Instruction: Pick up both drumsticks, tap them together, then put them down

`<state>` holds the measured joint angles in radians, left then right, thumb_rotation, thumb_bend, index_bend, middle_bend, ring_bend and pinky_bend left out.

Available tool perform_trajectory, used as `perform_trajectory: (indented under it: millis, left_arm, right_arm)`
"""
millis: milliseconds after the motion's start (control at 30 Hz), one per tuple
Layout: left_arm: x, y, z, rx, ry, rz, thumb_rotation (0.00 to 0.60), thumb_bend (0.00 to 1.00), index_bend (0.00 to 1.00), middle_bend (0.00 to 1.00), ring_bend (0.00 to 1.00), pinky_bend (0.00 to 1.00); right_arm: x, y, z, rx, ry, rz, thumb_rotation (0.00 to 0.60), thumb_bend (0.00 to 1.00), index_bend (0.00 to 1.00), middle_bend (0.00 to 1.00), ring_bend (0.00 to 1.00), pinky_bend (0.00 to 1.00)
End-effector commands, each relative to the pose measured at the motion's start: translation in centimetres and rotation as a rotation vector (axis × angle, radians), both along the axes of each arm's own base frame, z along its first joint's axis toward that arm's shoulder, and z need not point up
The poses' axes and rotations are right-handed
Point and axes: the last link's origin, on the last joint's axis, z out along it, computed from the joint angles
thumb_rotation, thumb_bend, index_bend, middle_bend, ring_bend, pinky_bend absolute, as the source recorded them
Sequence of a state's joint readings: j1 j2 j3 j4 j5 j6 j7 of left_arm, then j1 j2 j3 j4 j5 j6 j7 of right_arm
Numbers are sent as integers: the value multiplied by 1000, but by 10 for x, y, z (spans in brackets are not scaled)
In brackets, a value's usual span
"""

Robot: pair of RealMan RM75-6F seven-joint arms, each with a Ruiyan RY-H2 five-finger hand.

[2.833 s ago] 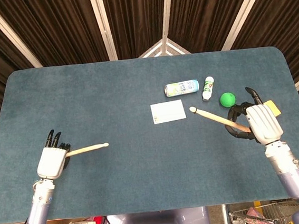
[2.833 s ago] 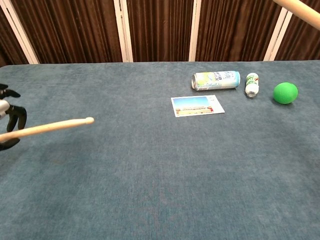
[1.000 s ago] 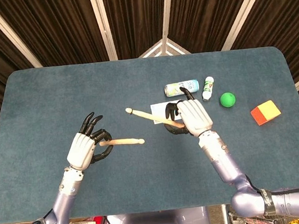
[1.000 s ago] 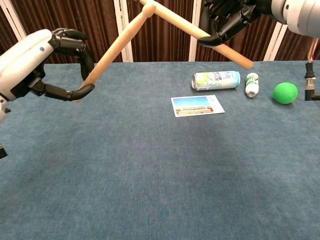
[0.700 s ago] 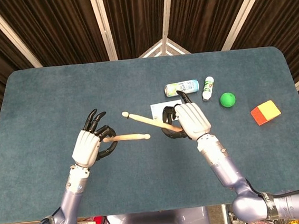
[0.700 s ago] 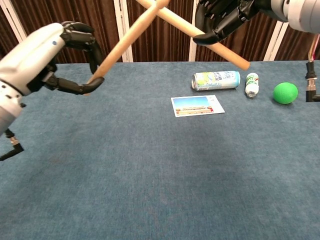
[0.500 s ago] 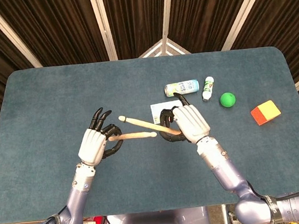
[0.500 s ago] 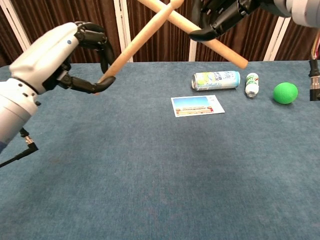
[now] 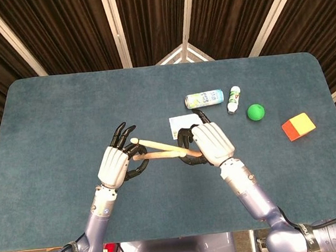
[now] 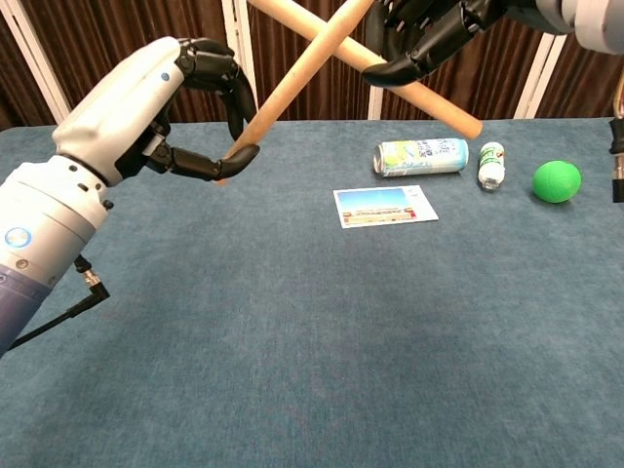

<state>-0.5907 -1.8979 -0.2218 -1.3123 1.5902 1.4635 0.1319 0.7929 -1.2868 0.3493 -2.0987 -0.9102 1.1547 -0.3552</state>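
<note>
Head view. Both arms are raised over the middle of the blue desk (image 9: 65, 112). The left hand (image 9: 115, 165) grips one drumstick (image 9: 162, 155), its fingers (image 9: 123, 131) curled round the butt end so the shaft points toward the other arm. The right hand (image 9: 210, 144) grips the second drumstick (image 9: 152, 144), whose tip reaches toward the left hand. The two shafts cross between the hands, apparently touching, which suits the tapping step; neither stick rests on the desk. Beyond the hands lie a card (image 9: 181, 122), a can (image 9: 204, 98) on its side, a small bottle (image 9: 233, 99), a green ball (image 9: 255, 113) and a red-and-yellow block (image 9: 298, 126), all well apart from the crossing point and likely irrelevant here.

Chest view. The left hand (image 10: 156, 112) shows thumb and fingers (image 10: 229, 78) closed on the lower end of its drumstick (image 10: 297, 73), which slopes up to the right. The right hand (image 10: 429, 34), partly cut off by the top edge, clasps the other drumstick (image 10: 429, 100) mid-shaft, the butt projecting down to the right. The sticks form an X high above the desk (image 10: 312, 341). Judged from this, the tap is under way; setting down remains.
</note>
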Motion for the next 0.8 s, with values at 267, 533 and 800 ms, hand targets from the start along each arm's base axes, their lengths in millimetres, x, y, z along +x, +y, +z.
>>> perform_trajectory:
  millis: [267, 533, 800]
  left_arm:
    - [4, 6, 10, 37, -6, -3, 600, 483, 595, 604, 134, 0]
    - [2, 1, 8, 29, -9, -8, 600, 483, 596, 607, 134, 0]
    - [1, -1, 4, 16, 6, -14, 600, 483, 597, 607, 134, 0]
  right_arm:
    - [-1, 2, -1, 4, 4, 4, 600, 415, 674, 634, 519, 11]
    - [-1, 3, -1, 6, 5, 5, 600, 415, 674, 634, 519, 11]
    - [-3, 0, 2, -4, 8, -7, 600, 415, 675, 634, 519, 11]
